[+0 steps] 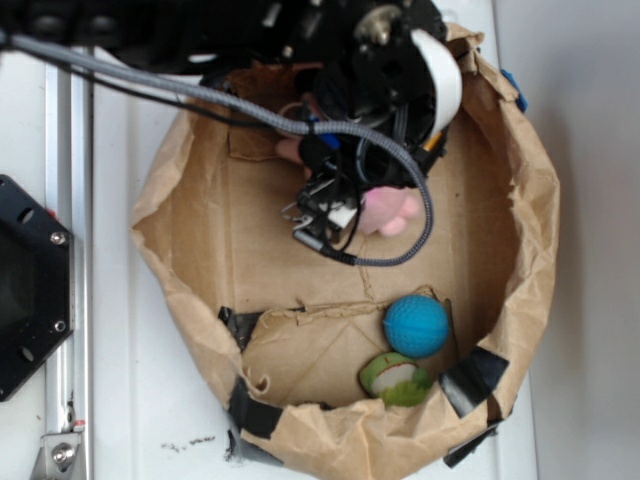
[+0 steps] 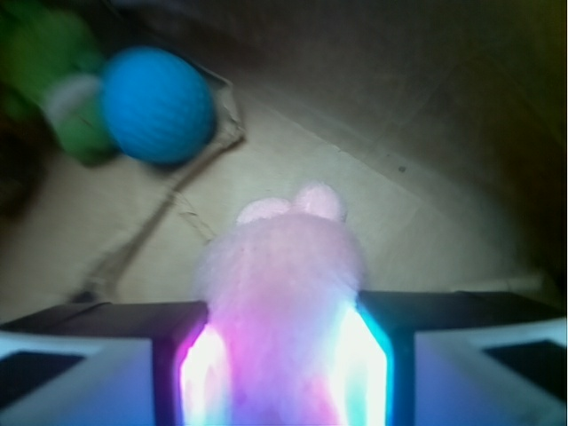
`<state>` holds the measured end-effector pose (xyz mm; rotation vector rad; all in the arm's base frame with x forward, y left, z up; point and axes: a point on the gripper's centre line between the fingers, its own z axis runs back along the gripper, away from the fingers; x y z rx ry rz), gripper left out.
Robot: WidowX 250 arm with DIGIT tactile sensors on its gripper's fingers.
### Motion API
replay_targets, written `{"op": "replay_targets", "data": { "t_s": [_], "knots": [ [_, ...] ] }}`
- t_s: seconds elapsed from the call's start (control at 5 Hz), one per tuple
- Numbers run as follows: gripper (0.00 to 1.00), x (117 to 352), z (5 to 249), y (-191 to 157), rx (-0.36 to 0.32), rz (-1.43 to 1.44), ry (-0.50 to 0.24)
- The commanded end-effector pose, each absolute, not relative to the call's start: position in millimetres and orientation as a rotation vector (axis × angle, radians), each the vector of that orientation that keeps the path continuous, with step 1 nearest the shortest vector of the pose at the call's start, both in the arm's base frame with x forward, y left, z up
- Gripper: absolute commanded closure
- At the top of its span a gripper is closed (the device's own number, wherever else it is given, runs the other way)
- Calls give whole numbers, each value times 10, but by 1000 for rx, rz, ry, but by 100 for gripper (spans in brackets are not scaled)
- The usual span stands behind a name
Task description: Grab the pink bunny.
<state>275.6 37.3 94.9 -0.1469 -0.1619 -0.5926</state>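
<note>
The pink bunny is a pale-pink fuzzy plush. In the wrist view it fills the space between the two fingers of my gripper, which press on both its sides. In the exterior view the bunny pokes out to the right of the gripper, inside the brown paper basket. The arm hides the rest of it.
A blue ball and a green-and-white round toy lie at the basket's near side; both show at the upper left in the wrist view, the ball and the toy. A grey cable loops over the basket. A metal rail runs on the left.
</note>
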Motion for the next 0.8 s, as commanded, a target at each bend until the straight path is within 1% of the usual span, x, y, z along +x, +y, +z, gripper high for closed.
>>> {"op": "replay_targets", "data": {
  "t_s": [0.0,0.2,0.4,0.6],
  "knots": [
    [100,2740,1601,-65,-136,-276,-154],
    [100,2722,1688,-177,-174,-198,-72],
    [100,2758,1715,-193,-142,-198,-88],
    [100,2774,1687,-164,-133,-177,-95]
  ]
}}
